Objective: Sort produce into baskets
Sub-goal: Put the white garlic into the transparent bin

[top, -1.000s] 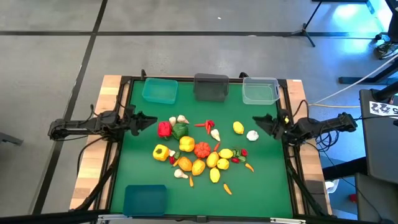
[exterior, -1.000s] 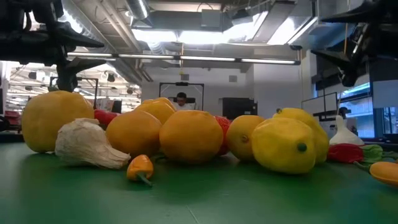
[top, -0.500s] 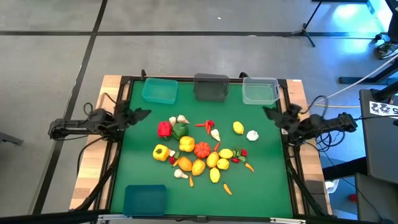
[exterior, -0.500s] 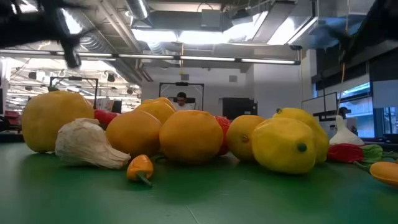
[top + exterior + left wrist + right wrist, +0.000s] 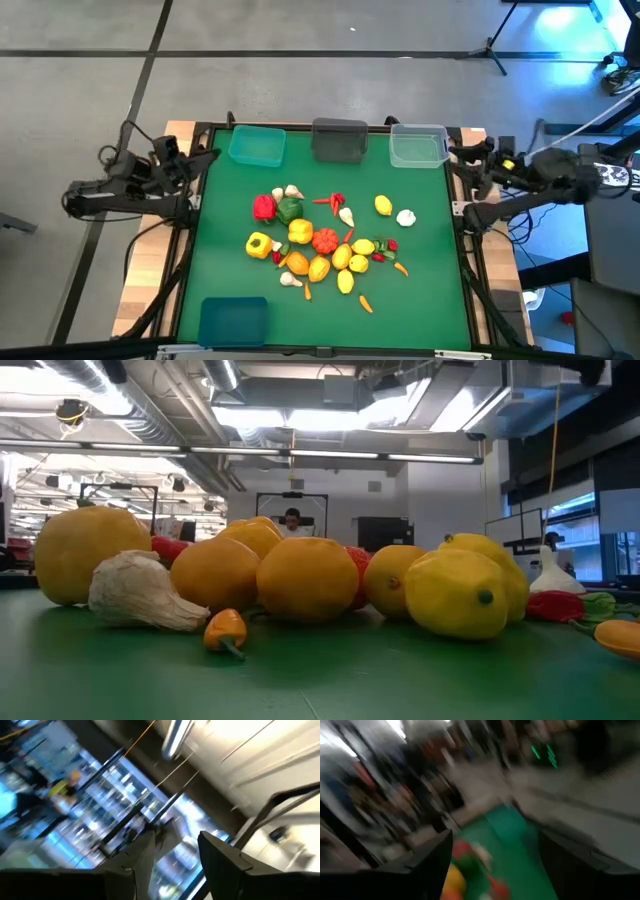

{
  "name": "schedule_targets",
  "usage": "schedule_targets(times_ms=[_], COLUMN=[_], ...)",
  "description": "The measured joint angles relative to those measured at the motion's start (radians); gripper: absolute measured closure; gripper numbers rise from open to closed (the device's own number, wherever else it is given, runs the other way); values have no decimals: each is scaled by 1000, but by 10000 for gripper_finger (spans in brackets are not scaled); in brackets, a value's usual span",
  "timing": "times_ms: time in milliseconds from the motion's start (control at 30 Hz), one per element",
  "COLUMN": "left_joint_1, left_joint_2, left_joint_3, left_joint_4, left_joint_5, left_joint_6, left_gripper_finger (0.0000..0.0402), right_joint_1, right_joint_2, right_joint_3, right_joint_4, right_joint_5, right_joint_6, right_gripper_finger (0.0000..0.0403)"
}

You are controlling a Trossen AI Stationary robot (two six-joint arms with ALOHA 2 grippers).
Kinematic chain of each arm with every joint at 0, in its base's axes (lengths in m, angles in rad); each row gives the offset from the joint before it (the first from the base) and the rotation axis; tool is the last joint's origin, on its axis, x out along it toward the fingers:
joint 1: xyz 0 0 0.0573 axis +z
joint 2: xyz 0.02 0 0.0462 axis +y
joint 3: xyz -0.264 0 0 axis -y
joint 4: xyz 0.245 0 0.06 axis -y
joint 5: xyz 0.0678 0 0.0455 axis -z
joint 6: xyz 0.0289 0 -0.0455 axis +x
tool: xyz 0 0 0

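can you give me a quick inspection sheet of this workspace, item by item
surface: green mat in a dark frame on a wooden table.
job's things: produce pile loose mid-mat; teal bin, dark grey bin and clear bin along the far edge, blue bin at the near left corner; all four look empty.
clutter: nothing seen.
grippers: left hand part open, off the mat's left edge; right hand open, off the right edge; neither holds anything.
cables: white cable on the floor at right.
surroundings: grey floor, a stand's base far right.
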Motion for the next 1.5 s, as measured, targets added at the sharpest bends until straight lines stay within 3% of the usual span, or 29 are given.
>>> schedule_targets(times_ms=[100,200,367,500,767,1067,1233,1500], left_joint_1=[0,1,4,4,4,4,4,4], left_joint_2=[88,164,238,256,256,259,259,259], left_joint_3=[90,135,141,141,142,142,142,142], left_joint_4=[-136,-190,-194,-193,-195,-291,-293,-293], left_joint_5=[-3,-11,-14,-15,-50,-70,-70,-70], left_joint_6=[-1,1,37,65,100,70,54,36], left_gripper_finger=[251,251,251,251,251,251,251,251], right_joint_1=[0,0,0,-1,-3,-123,-222,-284], right_joint_2=[142,265,431,561,731,760,760,760], right_joint_3=[138,200,159,111,53,-132,-234,-326], right_joint_4=[-307,-506,-620,-582,-509,-345,-236,-89], right_joint_5=[0,-63,-236,-349,-366,-393,-476,-502], right_joint_6=[133,224,271,330,283,305,246,211], right_gripper_finger=[114,114,111,79,13,21,20,20])
